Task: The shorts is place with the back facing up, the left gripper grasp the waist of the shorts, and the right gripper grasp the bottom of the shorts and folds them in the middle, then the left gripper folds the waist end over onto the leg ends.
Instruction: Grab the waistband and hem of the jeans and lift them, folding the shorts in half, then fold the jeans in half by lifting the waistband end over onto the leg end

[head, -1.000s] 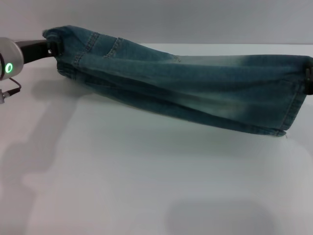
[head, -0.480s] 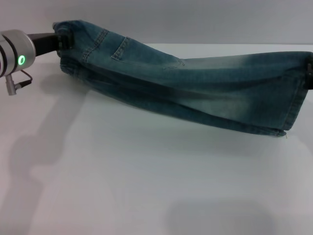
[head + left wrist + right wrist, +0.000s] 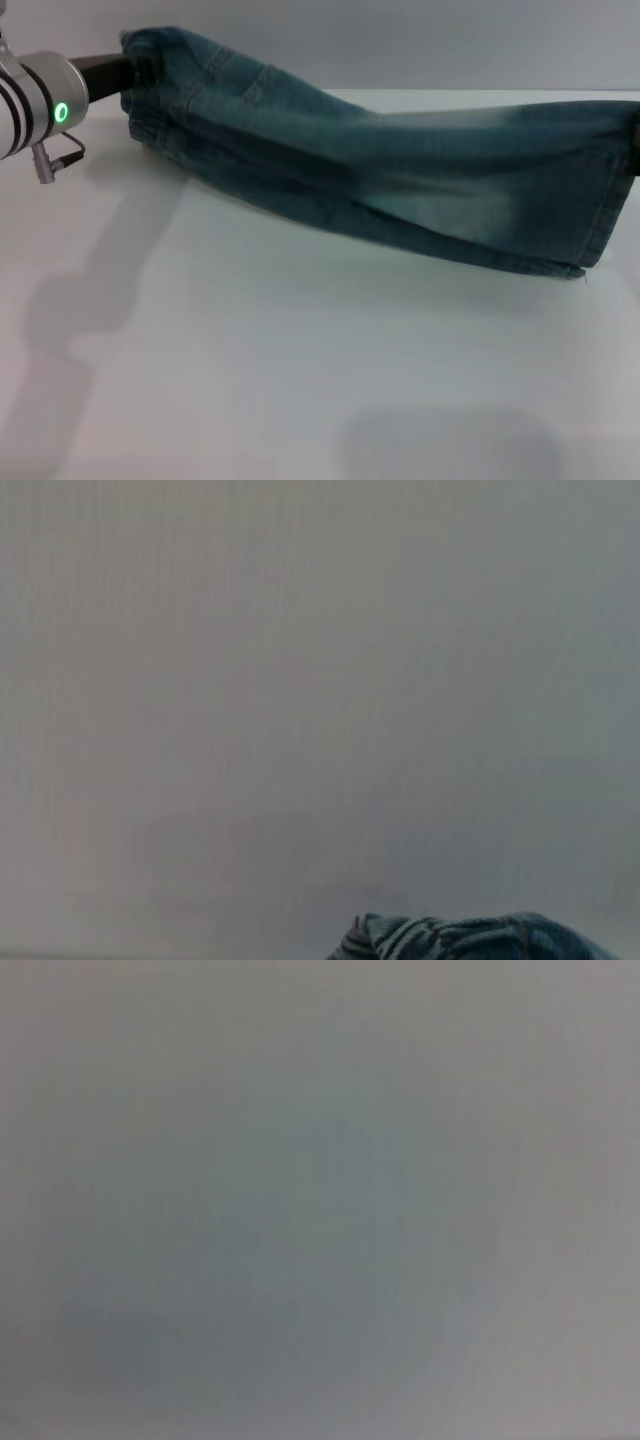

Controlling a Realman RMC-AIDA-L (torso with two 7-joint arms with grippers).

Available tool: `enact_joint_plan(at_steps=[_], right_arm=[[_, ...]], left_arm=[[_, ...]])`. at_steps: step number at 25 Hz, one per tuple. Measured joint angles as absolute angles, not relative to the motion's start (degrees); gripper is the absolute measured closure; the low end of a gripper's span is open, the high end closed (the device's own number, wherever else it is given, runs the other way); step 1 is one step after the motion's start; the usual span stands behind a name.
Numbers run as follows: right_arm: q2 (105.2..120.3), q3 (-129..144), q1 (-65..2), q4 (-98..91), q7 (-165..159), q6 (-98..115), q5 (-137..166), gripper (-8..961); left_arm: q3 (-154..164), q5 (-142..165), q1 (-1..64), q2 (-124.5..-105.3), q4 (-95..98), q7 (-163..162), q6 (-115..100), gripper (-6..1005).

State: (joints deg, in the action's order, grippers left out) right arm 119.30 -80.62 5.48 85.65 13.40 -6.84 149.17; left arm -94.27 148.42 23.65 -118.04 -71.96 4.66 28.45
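White table (image 3: 300, 380) carries long faded blue denim shorts (image 3: 400, 190), axis 10-to-3 o'clock; left pincer (image 3: 135, 72) clamps waist (image 3: 150, 60) at 10; right pincer mostly off-frame, grip unclear.

Shorts (image 3: 400, 170) faded blue denim, paler midway; table (image 3: 300, 380) white
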Motion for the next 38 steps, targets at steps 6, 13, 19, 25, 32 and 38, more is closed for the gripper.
enact_joint_plan(at_steps=[6, 13, 19, 25, 32, 38], right_arm=[[119.23, -81.3, 3.6, 79.7, 13.8, 0.6, 146.8, 880], [119.02, -82.4, 3.0, 77.9, 14.0, 0.6, 143.1, 840], [119.0, -80.9, 3.2, 78.1, 14.2, -1.6, 143.1, 719], [119.0, -78.8, 4.0, 79.8, 14.2, -3.2, 143.1, 549], [119.0, -76.5, 4.5, 80.1, 15.0, -3.2, 143.2, 460], [119.08, -73.0, 5.1, 79.1, 18.5, 8.0, 143.4, 461]], left_arm=[[-89.8, 146.2, 25.0, -118.18, -65.8, 4.5, 15.0, 749], [-81.6, 144.8, 28.0, -118.02, -58.9, 4.3, -1.9, 730], [-81.0, 145.0, 29.5, -117.96, -57.8, 4.5, 0.3, 611], [-82.4, 145.5, 29.6, -117.86, -56.3, 4.6, 0.5, 432], [-85.0, 148.0, 28.5, -117.67, -57.8, 5.9, 2.8, 209], [-85.0, 148.3, 28.0, -117.71, -59.1, 7.7, 6.0, 149]])
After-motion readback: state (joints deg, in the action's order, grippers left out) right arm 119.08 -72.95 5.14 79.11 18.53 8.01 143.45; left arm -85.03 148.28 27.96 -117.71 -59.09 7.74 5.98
